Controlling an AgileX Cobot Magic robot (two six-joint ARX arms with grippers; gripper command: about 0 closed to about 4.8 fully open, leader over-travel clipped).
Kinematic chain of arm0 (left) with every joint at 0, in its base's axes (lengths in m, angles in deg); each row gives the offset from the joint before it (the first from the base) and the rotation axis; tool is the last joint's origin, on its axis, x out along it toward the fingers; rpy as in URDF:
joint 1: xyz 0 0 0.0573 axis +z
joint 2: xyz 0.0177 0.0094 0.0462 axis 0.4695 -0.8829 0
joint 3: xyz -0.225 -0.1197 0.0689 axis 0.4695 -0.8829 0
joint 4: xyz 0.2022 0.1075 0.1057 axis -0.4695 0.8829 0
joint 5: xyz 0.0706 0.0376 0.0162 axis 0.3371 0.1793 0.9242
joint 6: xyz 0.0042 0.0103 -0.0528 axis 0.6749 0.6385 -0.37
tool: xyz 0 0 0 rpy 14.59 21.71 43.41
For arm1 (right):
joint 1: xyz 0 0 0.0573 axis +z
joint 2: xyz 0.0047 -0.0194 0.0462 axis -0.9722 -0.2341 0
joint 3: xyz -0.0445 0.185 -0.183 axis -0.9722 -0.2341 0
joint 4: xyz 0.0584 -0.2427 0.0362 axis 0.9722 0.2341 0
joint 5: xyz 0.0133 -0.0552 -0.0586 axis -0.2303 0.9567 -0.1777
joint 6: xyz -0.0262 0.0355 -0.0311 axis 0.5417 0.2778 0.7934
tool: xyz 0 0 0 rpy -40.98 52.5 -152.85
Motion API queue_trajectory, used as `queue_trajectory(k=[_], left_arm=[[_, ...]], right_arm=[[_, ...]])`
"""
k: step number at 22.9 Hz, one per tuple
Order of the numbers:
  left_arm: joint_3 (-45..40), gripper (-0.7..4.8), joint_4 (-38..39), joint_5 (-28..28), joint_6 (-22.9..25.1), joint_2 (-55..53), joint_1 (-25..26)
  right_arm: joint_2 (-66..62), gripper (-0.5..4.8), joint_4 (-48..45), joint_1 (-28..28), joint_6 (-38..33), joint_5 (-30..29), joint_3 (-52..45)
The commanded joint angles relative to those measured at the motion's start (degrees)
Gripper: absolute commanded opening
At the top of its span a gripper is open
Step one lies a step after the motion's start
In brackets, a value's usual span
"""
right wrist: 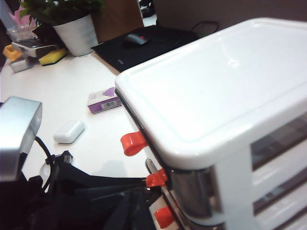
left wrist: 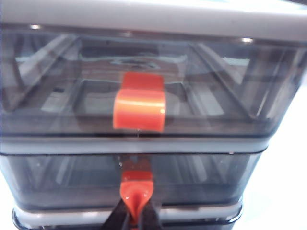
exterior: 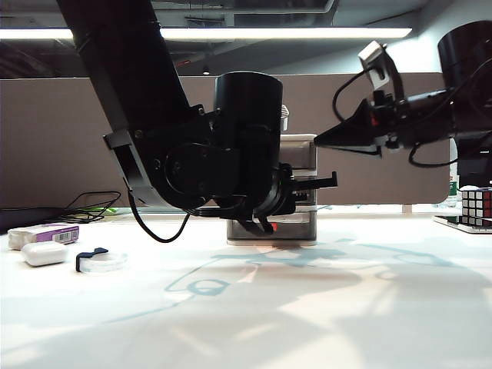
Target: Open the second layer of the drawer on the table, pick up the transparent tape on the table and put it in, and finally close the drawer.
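second layer of the drawer (left wrist: 62, 177): middle tier of small white-framed unit (right wrist: 216, 81), mid-table, behind left arm in ext. view. Smoky see-through grey plastic, glossy. Front runs wide side to side and faces the left arm. Pulled out or not: can't tell.
table (exterior: 307, 307): plain white, flat, arm shadows across the near part.
transparent tape (exterior: 102, 263): on table at left of ext. view, well apart from the unit. Lies flat, a clear ring w/ dark tab (exterior: 91, 255) on its left side.
white case (exterior: 44, 254): rounded, smooth, just left of the tape.
purple box (exterior: 48, 233): purple-and-white carton w/ barcode, just behind the case.
left claw (left wrist: 135, 213): low in front of the unit, black fingers closed on 2nd-layer handle (left wrist: 136, 191).
2nd-layer handle: small red-orange plastic tab, glossy, sticks out toward the left arm.
top drawer (left wrist: 57, 86): same grey plastic, wider orange handle, nothing on it.
right claw (exterior: 319, 141): raised, right of the unit near its top, points left. Fingers taper to one dark tip, closed together.
both wrist views: the pinch on the handle, close up.
right wrist only: unit's smooth white lid, all 3 handles in a column, potted plant (right wrist: 74, 31), mouse (right wrist: 135, 40).
ext. only: right claw itself; cube puzzle (exterior: 477, 206) at far right.
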Motion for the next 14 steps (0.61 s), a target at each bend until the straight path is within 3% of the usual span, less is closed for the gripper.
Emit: queue_trajectory(k=[1,9,14], left_arm=[[-0.11,-0.06,1.36,0.7,-0.52,0.02,0.02],[-1.97,-0.06,1.29,0.74,-0.83,0.33,-0.63],[-6.93,-0.06,1.05,0.7,-6.67,2.75,-0.68]], right_arm=[[-1.14,-0.05,0.22,1.66,-0.07,-0.35,1.53],[-5.09,-0.05,1.11,4.02,0.09,2.03,6.51],[-5.11,-0.05,0.87,4.15,0.11,6.14,6.8]])
